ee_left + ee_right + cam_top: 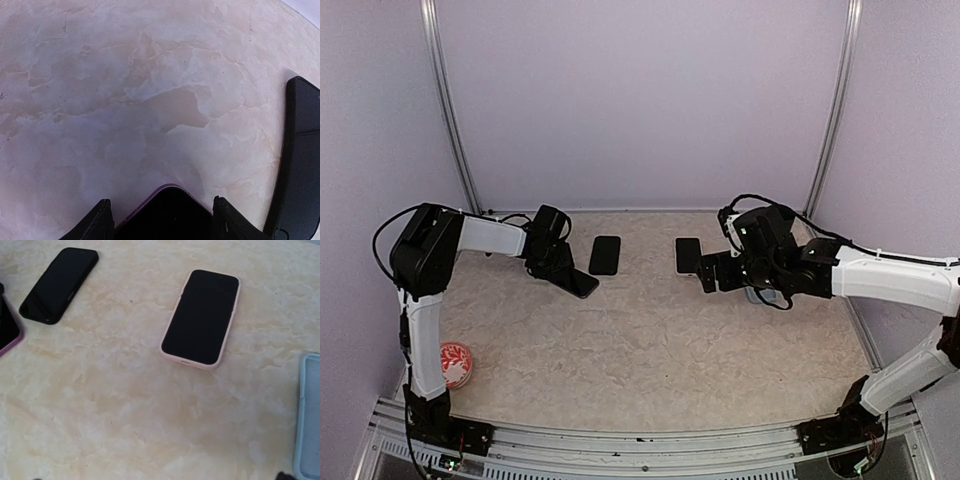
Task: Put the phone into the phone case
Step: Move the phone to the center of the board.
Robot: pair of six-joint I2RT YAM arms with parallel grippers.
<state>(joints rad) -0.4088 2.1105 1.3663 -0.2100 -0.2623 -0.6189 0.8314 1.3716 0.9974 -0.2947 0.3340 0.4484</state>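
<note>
Closest in, the left gripper (570, 274) is clamped across the width of the purple-edged phone (167, 212). The phone is tilted, its free end dipping toward the near right, and I can't tell if it touches the tabletop (650, 350). Just beyond it and a touch to the right lies what looks like a black phone (605, 254) — flat, long axis running straight away from the bases, clear of the phone. So I'd call it a long carry: right, to the empty light blue case, with a turn to line up the two long axes. The left arm is plainly the nearer one. Across the way the right gripper (712, 272) hangs wide open with nothing in it, next to the pink-cased phone (202, 317) — the light blue case (310, 415) close by.
</note>
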